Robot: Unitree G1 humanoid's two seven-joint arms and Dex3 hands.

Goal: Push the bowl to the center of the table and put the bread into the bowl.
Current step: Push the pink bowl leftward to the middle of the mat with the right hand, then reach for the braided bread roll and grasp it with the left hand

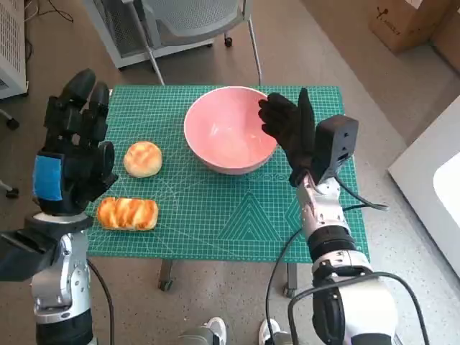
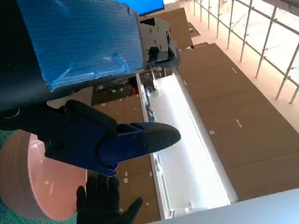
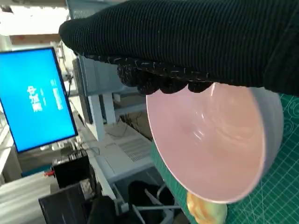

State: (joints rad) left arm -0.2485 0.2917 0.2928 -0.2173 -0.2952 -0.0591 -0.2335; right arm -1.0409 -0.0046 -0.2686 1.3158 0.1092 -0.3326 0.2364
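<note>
Nearest to me, at the front left of the green mat point(image 1: 237, 215), lies the long bread point(image 1: 128, 213). A little past it sits the round bun point(image 1: 142, 159). The two do not touch.

My left hand point(image 1: 73, 147) is up in the air over the left edge of the mat, beside both breads. Its fingers point up and are spread apart. It holds nothing and touches nothing.

My right hand point(image 1: 290, 129) is on the other side. Its fingers are straight and a bit apart, and it holds nothing. It is right by the right rim of the pink bowl point(image 1: 230, 129). I cannot tell for sure if it presses on the bowl.

The bowl stands upright at the back of the mat, near the middle from side to side. In my right wrist view its pink inside has nothing in it, and a bit of the bun peeks out past it.

Behind the table stands a grey chair point(image 1: 194, 18). At the far right is a brown box point(image 1: 406, 21).
</note>
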